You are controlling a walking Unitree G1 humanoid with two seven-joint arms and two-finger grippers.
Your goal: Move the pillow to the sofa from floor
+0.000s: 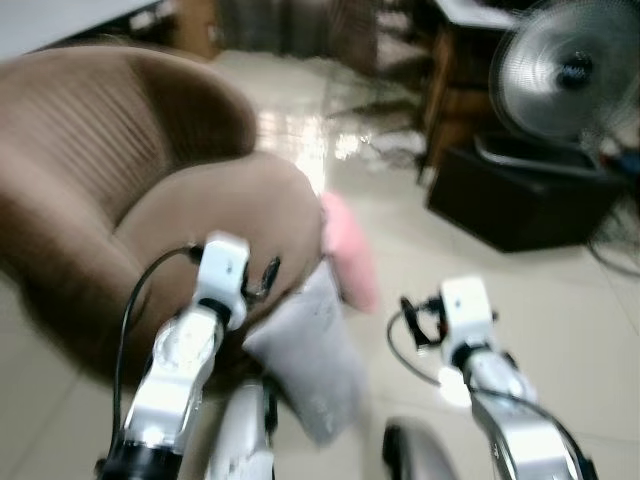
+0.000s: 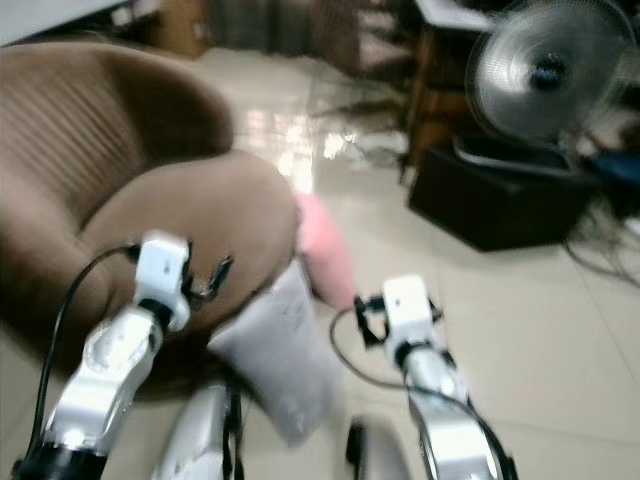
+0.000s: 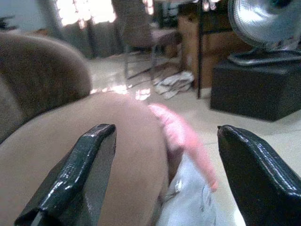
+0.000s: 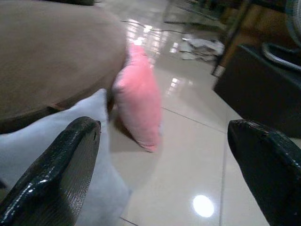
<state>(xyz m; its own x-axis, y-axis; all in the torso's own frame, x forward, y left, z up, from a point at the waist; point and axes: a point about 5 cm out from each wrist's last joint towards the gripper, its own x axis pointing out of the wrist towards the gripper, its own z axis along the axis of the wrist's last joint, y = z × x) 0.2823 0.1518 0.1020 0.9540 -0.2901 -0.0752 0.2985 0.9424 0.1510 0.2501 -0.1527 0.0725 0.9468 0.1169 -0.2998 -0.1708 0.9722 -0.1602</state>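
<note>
Pink pillow (image 4: 138,96) stands on edge on the floor (image 1: 480,300), leaning against the rounded front of the brown sofa (image 1: 120,190); it lies ahead of both grippers, between their lines of reach, apart from each; right gripper (image 4: 164,174) is the nearer, low over the tiles, fingers spread wide with nothing between them; left gripper (image 3: 162,174) is raised over the sofa seat edge, fingers likewise set wide and empty, the pillow showing past and below them.

Grey pillow (image 1: 310,350) leans against the sofa front just beside the pink one, nearer the robot, its upper corner touching or overlapping the pink pillow's lower end; cannot tell which.

Materials: pink pillow soft, plump, oblong with pinched corners, matte fabric; grey pillow flatter, pale, smooth cloth with a small mark on its face; sofa a curved tub shape in brown plush, backrest ribbed with vertical channels, seat cushion domed; floor glossy cream tile, bright reflections, thin grout lines; gripper fingers black, shiny, broad and blunt.

Beyond: a standing fan (image 1: 565,70) with wire guard atop a low black box (image 1: 520,200); crumpled papers (image 3: 174,82) on the floor near dark wooden furniture legs; head views blurred.
</note>
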